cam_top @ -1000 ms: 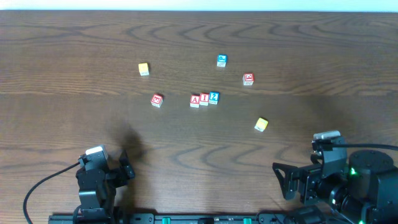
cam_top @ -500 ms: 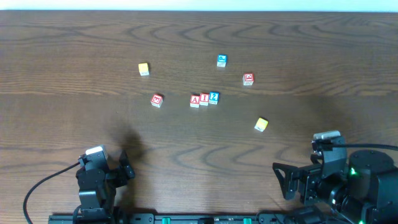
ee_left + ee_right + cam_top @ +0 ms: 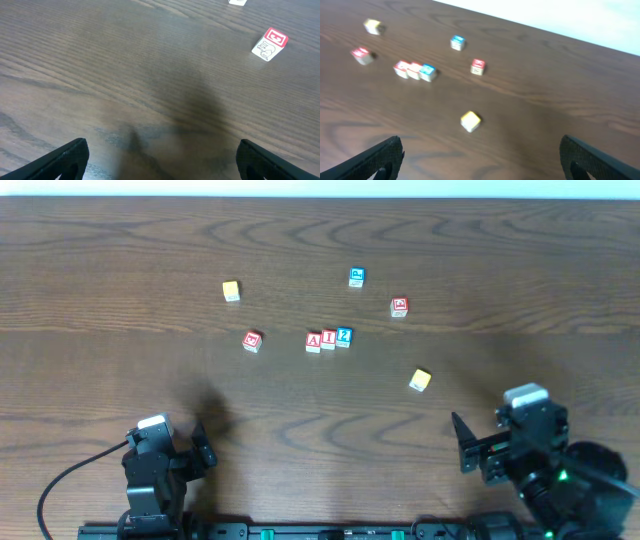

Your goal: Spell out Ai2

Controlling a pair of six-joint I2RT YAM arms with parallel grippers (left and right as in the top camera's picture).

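Three blocks stand touching in a row at the table's middle: a red A block [image 3: 314, 341], a red I block [image 3: 329, 339] and a blue 2 block [image 3: 344, 336]. The row also shows blurred in the right wrist view [image 3: 415, 70]. My left gripper [image 3: 205, 448] is open and empty at the near left edge, far from the row. My right gripper [image 3: 465, 455] is open and empty at the near right edge. In the wrist views the left fingertips [image 3: 160, 162] and right fingertips [image 3: 480, 160] stand wide apart with nothing between them.
Loose blocks lie around the row: a yellow one [image 3: 231, 291] at the back left, a red one [image 3: 252, 340] left of the row, a blue one [image 3: 356, 277], a red one [image 3: 399, 307], and a yellow one [image 3: 420, 380] in front right.
My right arm has shifted and turned a little at the near right edge; its gripper sits slightly further right. The blocks and the left arm have not moved.
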